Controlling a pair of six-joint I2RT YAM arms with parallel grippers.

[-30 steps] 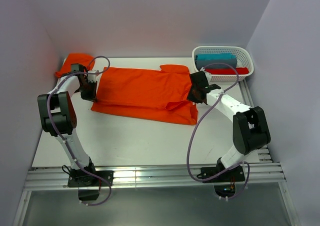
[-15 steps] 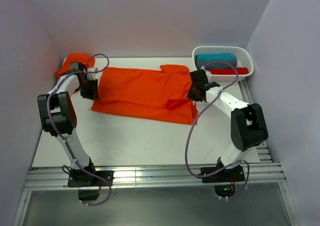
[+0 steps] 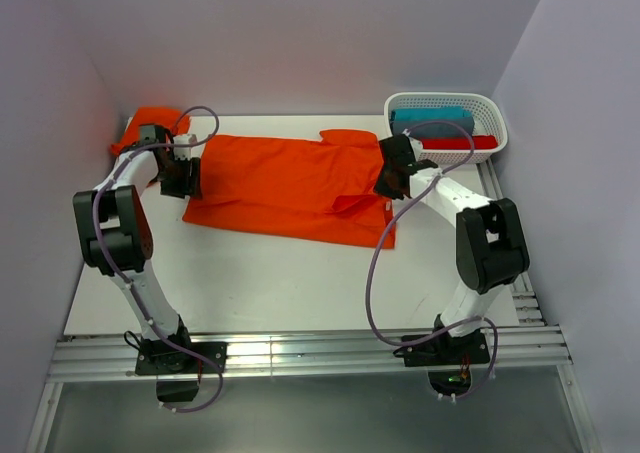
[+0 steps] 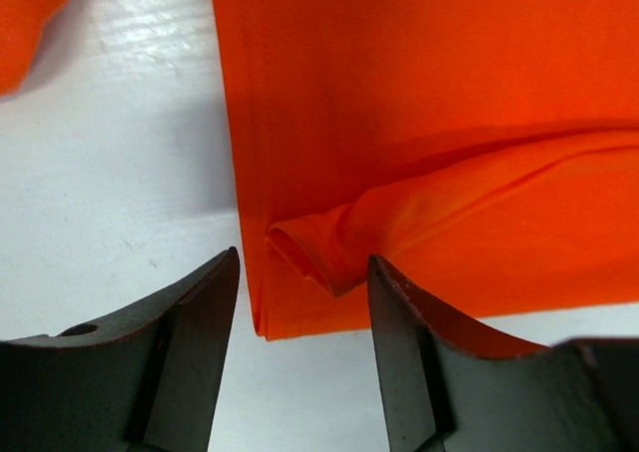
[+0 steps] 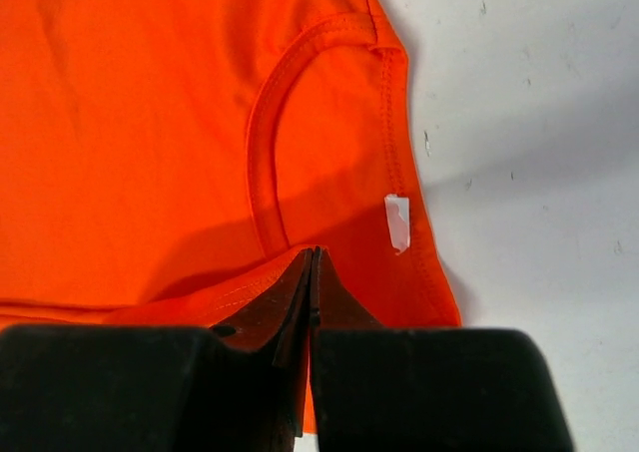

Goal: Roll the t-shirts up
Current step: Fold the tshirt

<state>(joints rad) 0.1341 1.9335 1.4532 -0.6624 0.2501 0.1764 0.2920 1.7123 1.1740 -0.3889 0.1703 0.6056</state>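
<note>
**Position of work.** One shirt [image 3: 290,178] lies flat on the bench [image 3: 250,273], folded to a long band. Its long axis runs from 9 o'clock to 3 o'clock across the arms. The hem is at the 9 o'clock end and the collar at the 3 o'clock end. A second shirt [image 3: 150,123] sits crumpled in the corner at 10 o'clock, apart from the first. A basket [image 3: 497,123] stands at 2 o'clock.

**Left claw** [image 3: 188,181]. Released. It is at the hem end, and the shirt runs away from it toward 3 o'clock. In the wrist view the jaws stand apart, with a small raised fold of hem between the fingers [image 4: 200,322], touching neither.

**Right claw** [image 3: 392,178]. Clenched at the collar end. Its tips meet on a ridge of fabric just below the neckline, apparently pinching it.

**Assessment.** A roll must travel along the long axis. The left arm is nearer the hem, the right nearer the collar. With one end pinned and the other free, rolling from the hem toward 3 o'clock looks the natural course. No roll is formed yet.
</note>
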